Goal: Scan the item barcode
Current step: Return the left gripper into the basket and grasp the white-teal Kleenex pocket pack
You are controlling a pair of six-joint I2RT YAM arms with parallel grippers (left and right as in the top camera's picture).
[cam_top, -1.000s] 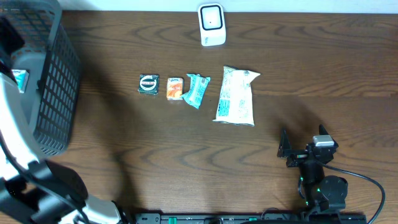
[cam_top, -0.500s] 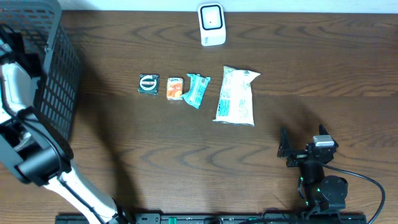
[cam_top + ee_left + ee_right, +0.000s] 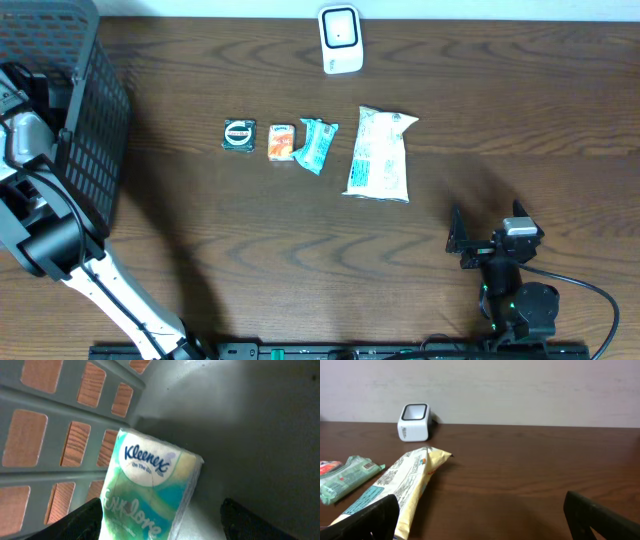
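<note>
The Kleenex tissue pack (image 3: 150, 485) lies in the basket (image 3: 240, 430) against its lattice wall, directly ahead of the left gripper (image 3: 162, 527), whose spread, empty fingers flank its near end; its long axis runs away from them. The right gripper (image 3: 480, 520), wide open, is well apart over the bench (image 3: 530, 485)

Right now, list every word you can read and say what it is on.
"Kleenex": pack in the basket.
"Explore": same pack, lower down.
Small line under "Kleenex": "On The Go".
Bag, teal packet, orange packet, dark packet: print too small to read.
Scanner: no text visible.
</note>
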